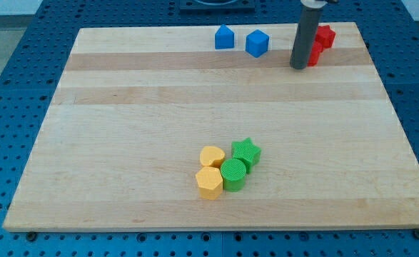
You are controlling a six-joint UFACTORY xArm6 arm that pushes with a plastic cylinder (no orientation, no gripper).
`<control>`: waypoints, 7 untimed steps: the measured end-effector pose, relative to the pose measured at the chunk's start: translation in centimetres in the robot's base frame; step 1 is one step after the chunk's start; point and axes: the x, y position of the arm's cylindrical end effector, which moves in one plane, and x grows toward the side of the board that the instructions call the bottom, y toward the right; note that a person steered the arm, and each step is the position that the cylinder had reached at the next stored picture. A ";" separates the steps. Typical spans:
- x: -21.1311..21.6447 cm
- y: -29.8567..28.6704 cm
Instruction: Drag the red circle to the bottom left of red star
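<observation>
Our rod ends in my tip (pixel 299 66), which rests on the wooden board (pixel 195 107) near the view's top right corner. It is a plain rod with nothing to open or close, so it grasps nothing; it only presses sideways against blocks.

Immediately to the view's right of my tip lies the red circle (pixel 314 54). Most of that block is hidden behind the rod, so we cannot confirm its round outline, nor whether the rod actually touches it; the two appear to be in contact or just beside each other.

Up and to the view's right of my tip sits the red star (pixel 326 35), close to the board's top edge. It appears to touch the red circle, which lies toward the star's lower left in the view.

To the view's left of my tip, along the same top strip of the board, we find the blue cube (pixel 257 43), near the rod but apart from it. Further left is a second blue block (pixel 224 37) with a peaked top, just beside the cube without touching it.

Well below my tip and to the view's left, a tight cluster of four blocks occupies the lower middle of the board: the green star (pixel 246 151), the green circle (pixel 233 174), the yellow heart (pixel 212 156) and the yellow hexagon (pixel 209 183), each touching its neighbours.
</observation>
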 end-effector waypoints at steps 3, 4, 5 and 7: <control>-1.5 0.4; -1.5 -1.6; -1.5 -3.4; -5.1 -3.7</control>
